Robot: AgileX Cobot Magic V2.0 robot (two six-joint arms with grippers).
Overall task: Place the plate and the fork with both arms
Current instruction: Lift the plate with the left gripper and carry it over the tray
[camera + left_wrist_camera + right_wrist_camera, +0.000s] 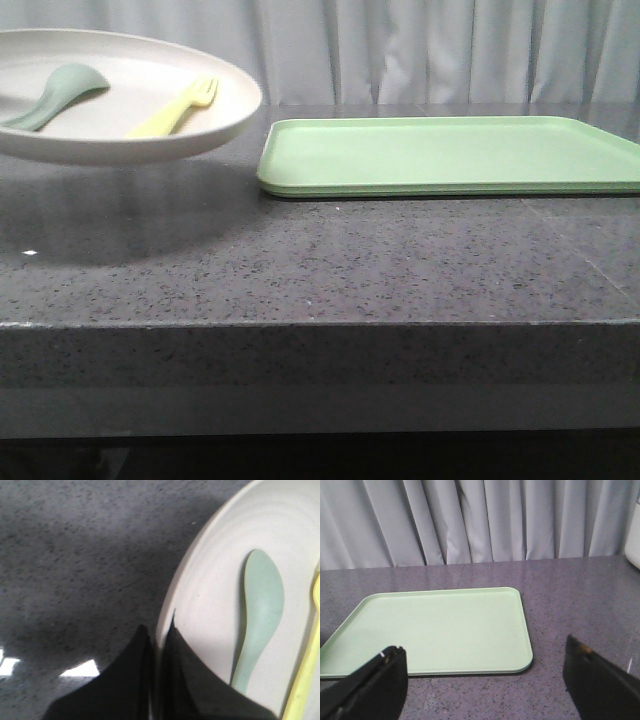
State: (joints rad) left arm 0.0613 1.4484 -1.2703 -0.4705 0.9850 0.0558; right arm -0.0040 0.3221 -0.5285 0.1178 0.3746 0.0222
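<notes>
The cream plate [150, 135] hangs tilted above the dark table at the far left, its shadow under it. On it lie the pale-yellow fork [175, 108] and a grey-green spoon [55, 95]. In the left wrist view my left gripper [159, 635] is shut on the plate's rim [172, 605], one finger outside and one inside; the spoon [260, 610] and the fork [307, 675] lie beyond. My right gripper [482, 655] is open and empty, above the table just short of the green tray's edge. Neither gripper shows in the front view.
A flat light-green tray [450, 155] lies on the table right of the plate and shows in the right wrist view [435, 630]. Grey curtains hang behind. The table's front edge [320, 322] runs across the front view.
</notes>
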